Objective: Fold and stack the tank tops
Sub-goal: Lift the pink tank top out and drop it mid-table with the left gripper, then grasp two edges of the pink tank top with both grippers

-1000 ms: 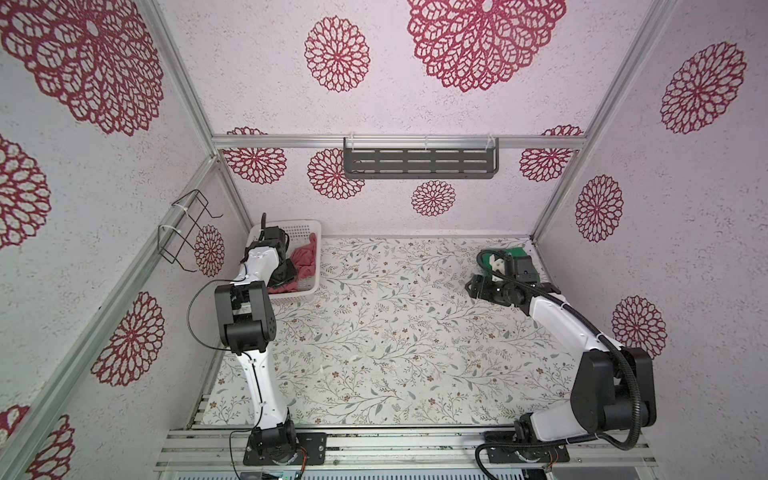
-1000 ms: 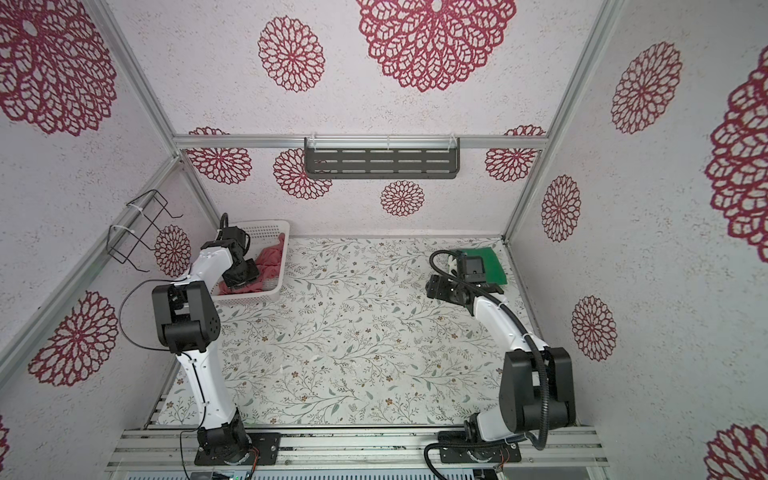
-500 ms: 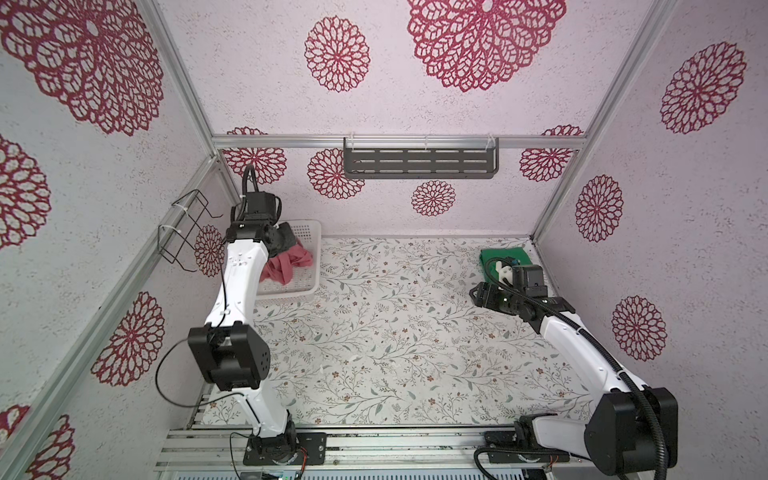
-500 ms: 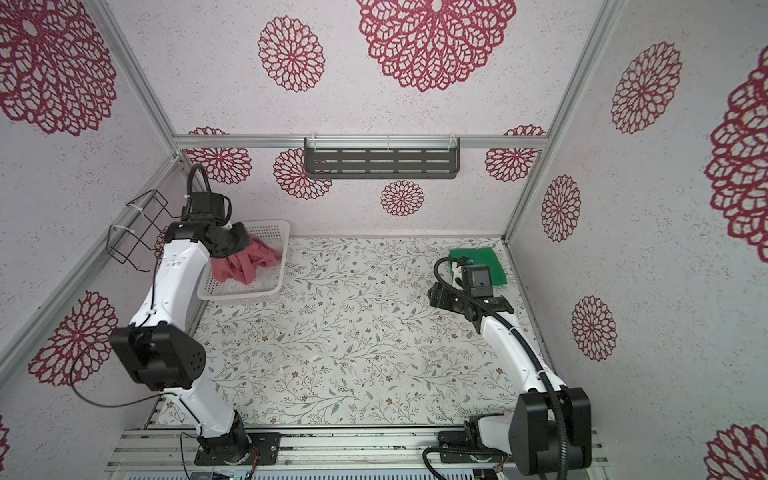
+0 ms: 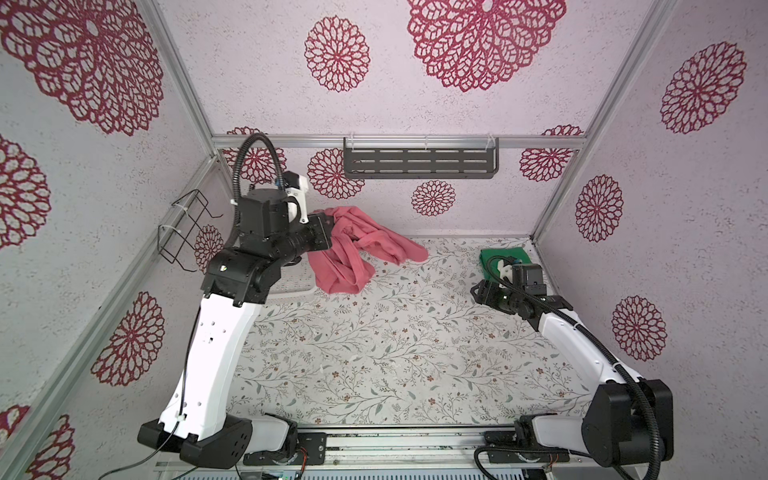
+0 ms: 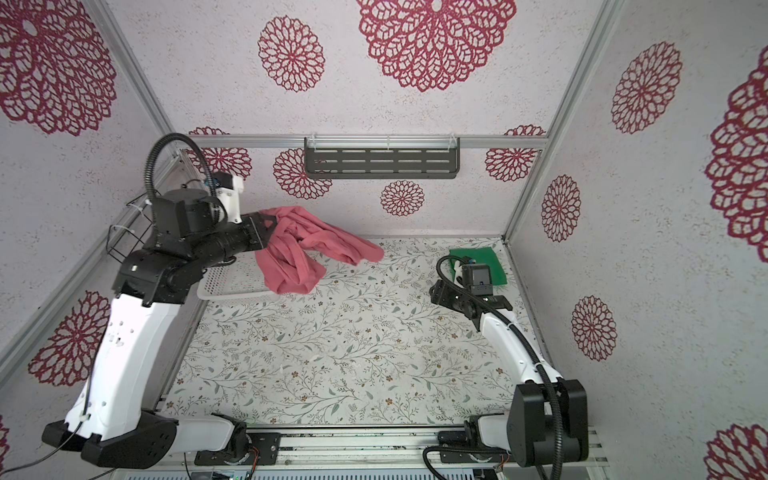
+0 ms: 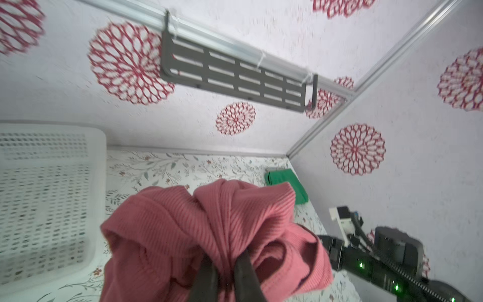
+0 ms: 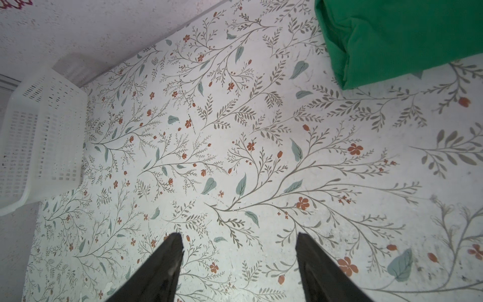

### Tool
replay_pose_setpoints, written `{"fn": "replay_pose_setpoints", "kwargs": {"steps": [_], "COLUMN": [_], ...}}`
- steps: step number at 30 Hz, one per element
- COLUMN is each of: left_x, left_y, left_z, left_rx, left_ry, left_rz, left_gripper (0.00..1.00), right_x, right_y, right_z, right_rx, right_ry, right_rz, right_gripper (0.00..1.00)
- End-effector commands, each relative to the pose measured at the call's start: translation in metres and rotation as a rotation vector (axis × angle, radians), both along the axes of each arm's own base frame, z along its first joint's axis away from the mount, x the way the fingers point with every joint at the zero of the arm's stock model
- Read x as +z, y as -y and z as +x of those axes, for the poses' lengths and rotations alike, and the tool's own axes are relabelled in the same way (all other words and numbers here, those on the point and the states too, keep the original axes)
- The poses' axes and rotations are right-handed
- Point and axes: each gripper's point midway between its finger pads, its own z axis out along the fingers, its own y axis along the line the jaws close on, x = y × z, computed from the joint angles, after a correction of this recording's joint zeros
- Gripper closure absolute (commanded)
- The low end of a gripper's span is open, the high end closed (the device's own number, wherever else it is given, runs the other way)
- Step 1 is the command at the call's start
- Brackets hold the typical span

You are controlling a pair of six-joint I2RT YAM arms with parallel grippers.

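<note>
The dusty pink tank top (image 5: 357,249) (image 6: 299,249) hangs bunched in the air over the table's back left, its lower folds trailing past the basket's edge. My left gripper (image 5: 322,232) (image 7: 226,264) is shut on a gathered fold of this ribbed cloth (image 7: 209,224). The green tank top (image 5: 503,257) (image 6: 478,259) (image 8: 392,34) lies folded flat in the back right corner. My right gripper (image 5: 478,293) (image 8: 237,240) hovers just in front of it, open and holding nothing, over the bare floral tabletop.
A white perforated basket (image 6: 232,286) (image 7: 49,183) (image 8: 39,143) stands at the back left, partly under my left arm. A grey slotted shelf (image 5: 419,164) hangs on the back wall. A black wire rack (image 5: 187,228) sticks out from the left wall.
My left arm lifted the pink top out of the basket and swung it up and right. My right gripper stayed just in front of the green top.
</note>
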Motion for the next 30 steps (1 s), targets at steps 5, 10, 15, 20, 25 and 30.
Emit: {"fn": "replay_pose_setpoints", "kwargs": {"steps": [5,10,15,20,25,30], "left_x": [-0.185,-0.208,-0.216,-0.267,-0.308,-0.35], "left_y": [0.055,0.009,-0.016,0.0,0.018,0.006], "left_z": [0.065,0.059,0.013,-0.035,-0.042,-0.05], "left_rx": [-0.177,0.016,0.136,0.182,0.218,0.282], "left_ry": [-0.389,-0.435,-0.505,-0.61,-0.657,-0.742], "left_rz": [0.01,0.2,0.228,0.149,0.144,0.299], "left_gripper": [0.39,0.31,0.33,0.4,0.48,0.3], "right_x": [0.0,-0.015,-0.039,-0.054,-0.082,-0.107], "right_y": [0.015,0.006,-0.01,-0.006,-0.029,-0.043], "right_z": [-0.015,-0.035,-0.056,-0.043,-0.012,-0.002], "right_rx": [-0.019,0.021,0.085,0.026,0.032,0.031], "right_ry": [-0.014,-0.069,-0.181,-0.215,-0.254,-0.272], "right_rz": [-0.091,-0.099,-0.126,-0.136,-0.054,-0.089], "right_gripper": [0.26,0.27,0.33,0.56,0.66,0.49]}}
